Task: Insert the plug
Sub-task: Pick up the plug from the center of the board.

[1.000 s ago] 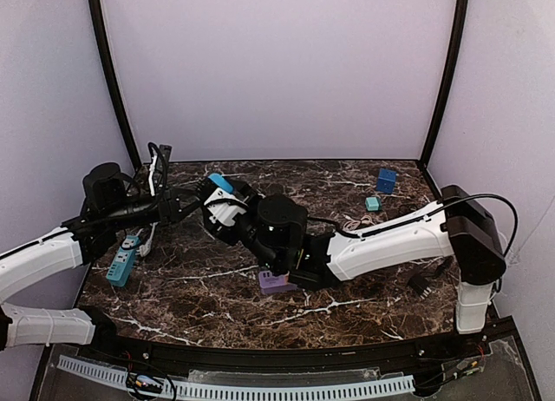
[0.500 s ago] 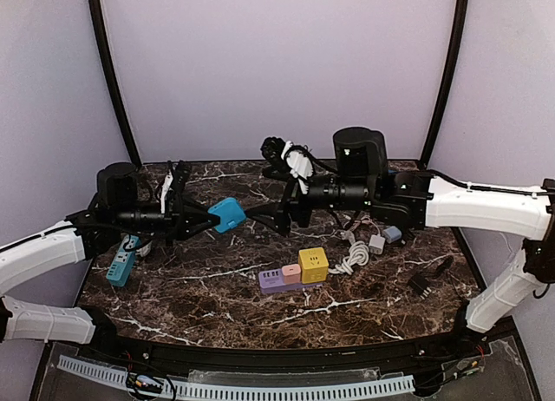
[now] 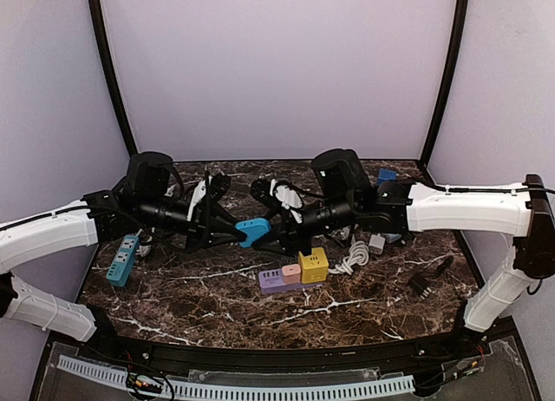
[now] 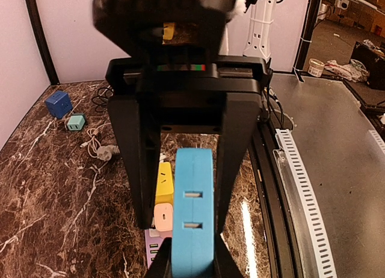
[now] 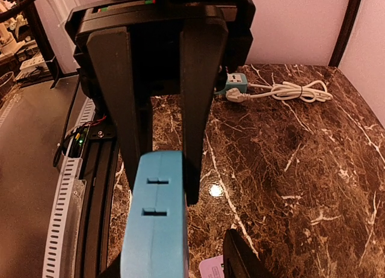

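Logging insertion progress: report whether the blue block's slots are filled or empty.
Empty: each wrist view shows two slots on the blue block, all open gaps with nothing plugged in. Other faces are hidden.

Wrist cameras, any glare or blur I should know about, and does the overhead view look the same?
Left wrist view: warm orange cast, a bright glare spot on the marble table beside the blue adapter, which is sharp. Right wrist view: same warm cast, one glare spot on the marble beside the adapter. Top external view: cooler, even light, sharp, no strong glare.
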